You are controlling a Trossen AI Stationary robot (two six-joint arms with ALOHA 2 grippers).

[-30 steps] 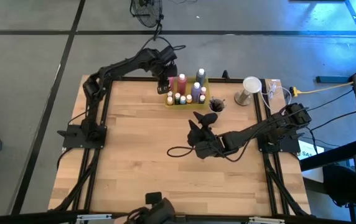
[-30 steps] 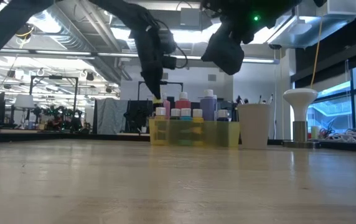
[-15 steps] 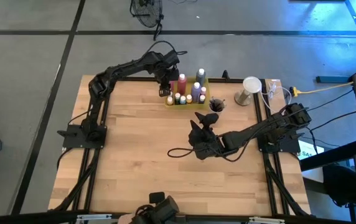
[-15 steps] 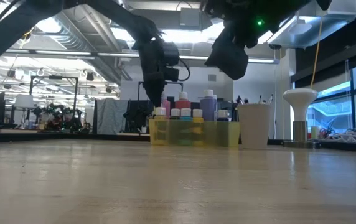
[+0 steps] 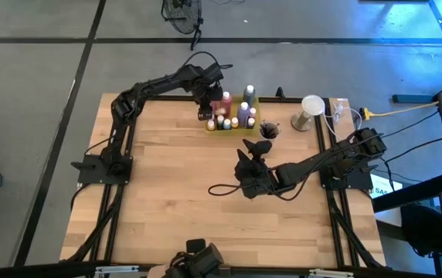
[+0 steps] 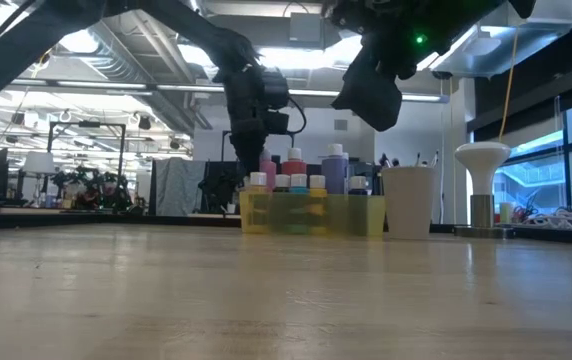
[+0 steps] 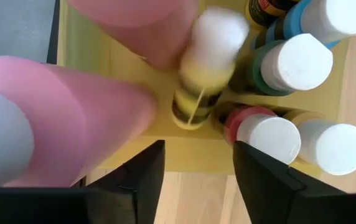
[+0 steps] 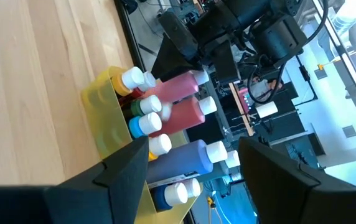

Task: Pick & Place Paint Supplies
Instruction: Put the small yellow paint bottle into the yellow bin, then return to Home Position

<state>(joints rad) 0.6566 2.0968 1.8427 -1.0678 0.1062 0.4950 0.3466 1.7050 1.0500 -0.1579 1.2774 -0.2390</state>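
Paint bottles stand crowded in the yellow tray (image 5: pixel 231 128) near the far edge of the table (image 5: pixel 167 185), a little right of its middle.

Nearest is the right gripper (image 5: pixel 246 158), raised over the middle of the table, short of the tray and well apart from it. Its fingers (image 8: pixel 123 171) stand parted with nothing between them; that arm looks to be waiting.

Farther back, the left gripper (image 5: pixel 205 98) hangs over the tray's far-left corner. In its wrist view a tiny yellow bottle (image 7: pixel 203 78) with a pale cap is blurred just ahead of the parted fingers (image 7: pixel 142 180), which touch nothing. I judge the step in hand to be the release of this bottle into the tray; whether it has come to rest I cannot tell. The next move calls for a straight lift clear of the tall pink bottle (image 7: pixel 60 127) beside the fingers, so that nothing is knocked over, then a reach for whatever supply remains; none lies loose on the table in the high view.

Counting from the right wrist view: two tall pink bottles (image 8: pixel 178 93), one purple bottle (image 8: pixel 184 155), and roughly six small white-capped ones; more may be hidden behind them. Right of the tray stands the cup (image 6: pixel 408 200), with thin brush handles (image 6: pixel 396 160) rising from it, too small to count. A white mushroom-shaped lamp (image 5: pixel 311 108) sits at the far right corner.
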